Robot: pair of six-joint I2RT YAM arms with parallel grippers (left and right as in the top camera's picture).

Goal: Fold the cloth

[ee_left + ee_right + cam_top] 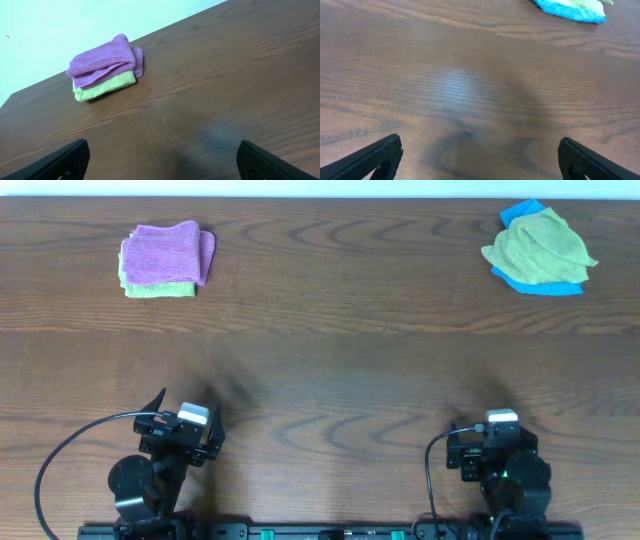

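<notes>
The cloth (540, 248), lime green and crumpled, lies on top of a bright blue cloth (545, 284) at the far right of the table. The right wrist view catches only a green sliver of the cloth (592, 2) above the blue cloth (570, 10) at the top edge. My left gripper (190, 412) (162, 160) and right gripper (500, 428) (480, 157) both sit at the near edge, open wide and empty. Each is far from the cloth, with bare wood between its fingers.
At the far left a folded purple cloth (165, 252) (105, 60) rests on a folded yellow-green one (160, 288) (105, 87). The brown wooden table (330, 360) stretches between the two piles. Cables run beside both arm bases.
</notes>
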